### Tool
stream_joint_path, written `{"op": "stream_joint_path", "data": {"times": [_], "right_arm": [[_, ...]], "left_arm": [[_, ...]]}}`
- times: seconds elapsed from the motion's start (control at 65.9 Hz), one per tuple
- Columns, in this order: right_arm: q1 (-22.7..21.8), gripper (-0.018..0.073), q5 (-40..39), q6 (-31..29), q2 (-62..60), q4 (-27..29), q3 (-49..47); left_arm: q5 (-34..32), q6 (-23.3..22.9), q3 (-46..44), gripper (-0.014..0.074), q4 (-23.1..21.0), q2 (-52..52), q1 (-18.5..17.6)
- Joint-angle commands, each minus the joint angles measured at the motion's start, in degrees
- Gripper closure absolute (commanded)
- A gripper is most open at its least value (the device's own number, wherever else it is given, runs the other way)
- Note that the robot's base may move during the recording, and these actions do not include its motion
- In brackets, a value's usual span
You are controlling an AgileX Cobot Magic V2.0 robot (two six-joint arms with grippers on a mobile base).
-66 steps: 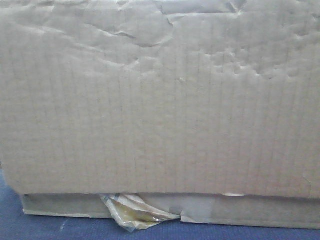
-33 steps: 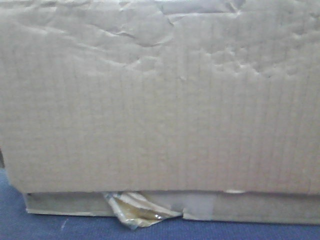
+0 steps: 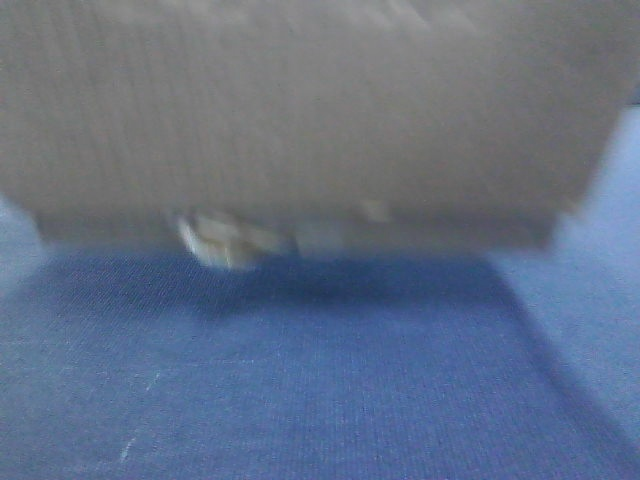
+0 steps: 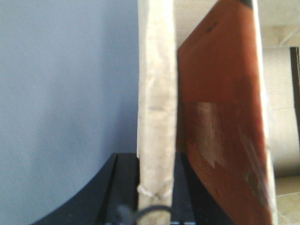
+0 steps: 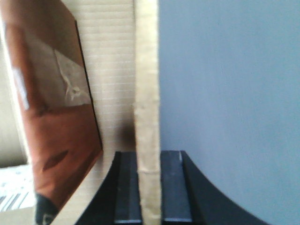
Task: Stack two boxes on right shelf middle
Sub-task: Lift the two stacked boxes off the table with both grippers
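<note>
Left hand (image 4: pixel 154 161) is clamped tight on an upright cardboard wall, and right hand (image 5: pixel 147 154) is clamped the same way on the opposite side. So I've got the box (image 3: pixel 300 110) pinched by both ends. It looks light, but it's soft and dented, so those thin walls could buckle. I'd keep the pinch deep and level. A second ago the box filled the front view. Now its bottom edge and the tape scrap (image 3: pixel 215 240) sit high, with a shadow on the blue worktop (image 3: pixel 300 390). It's blurred, but it's probably lifted clear.
</note>
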Motion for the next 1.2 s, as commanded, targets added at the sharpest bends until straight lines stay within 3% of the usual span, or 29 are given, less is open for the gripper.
{"op": "stream_joint_path", "data": {"times": [0.0,0.197,0.273,0.395,0.562,1.184], "right_arm": [[0.17,0.0711,-3.66,1.4,-0.52,-5.39,-2.66],[0.17,0.0711,-9.22,1.4,-0.52,-7.89,-4.82],[0.17,0.0711,-10.88,1.4,-0.52,-7.89,-4.82],[0.17,0.0711,-11.54,1.4,-0.52,-9.29,-4.82],[0.17,0.0711,-11.54,1.4,-0.52,-10.67,-4.82],[0.17,0.0711,-11.74,1.4,-0.29,-10.8,-4.71]], "left_arm": [[-4.1,-2.51,-0.86,0.0707,3.78,-2.99,-0.38],[-8.62,-2.51,-0.86,0.0707,11.06,-4.97,-0.26],[-9.49,-2.51,-0.86,0.0707,11.29,-4.97,-0.26],[-9.61,-6.74,-0.86,0.0707,11.63,-4.97,-0.26],[-9.6,-6.74,-0.86,0.0707,16.28,-4.97,-0.26],[-9.48,-6.74,-0.86,0.0707,15.88,-4.97,-0.26]]}}
